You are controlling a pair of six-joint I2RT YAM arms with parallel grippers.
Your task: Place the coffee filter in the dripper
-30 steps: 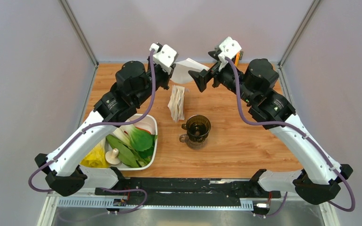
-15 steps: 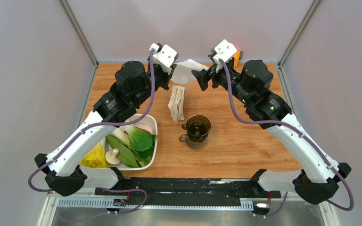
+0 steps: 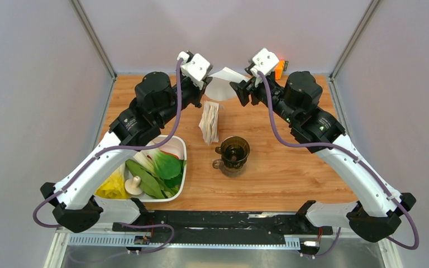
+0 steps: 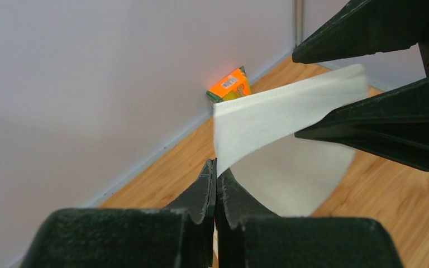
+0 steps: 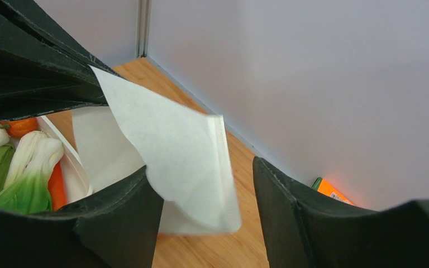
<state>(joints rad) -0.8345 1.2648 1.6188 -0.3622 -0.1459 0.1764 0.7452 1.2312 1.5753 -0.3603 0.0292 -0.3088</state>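
On the counter (image 3: 290, 167), the dripper (image 3: 235, 151) sat about mid-way on a glass jug (image 3: 219, 163), with no paper in it yet. The packet of spare filters (image 3: 209, 123) lay just behind the dripper, to its left.

The filter (image 3: 220, 84) was in the air well behind the dripper, past the packet and near the back wall, between the two arms. The left fingers (image 4: 205, 190) were shut tight on one corner of it. The right fingers (image 5: 290, 206) were apart and straddling the free end, so there was no clamp there. Couldn't tell if the lower one touched the paper.

Risks as I read them:
- With two grips on thin paper, any pull between the arms would tear or crease it.
- The right fingers pinching both layers flat would keep the cone shut, and a flat filter wouldn't seat in the dripper.
- If the left let go before the right had hold, the filter would drop behind the dripper, around the packet.
- The dripper looked only perched on the jug, so a low approach could knock it off.
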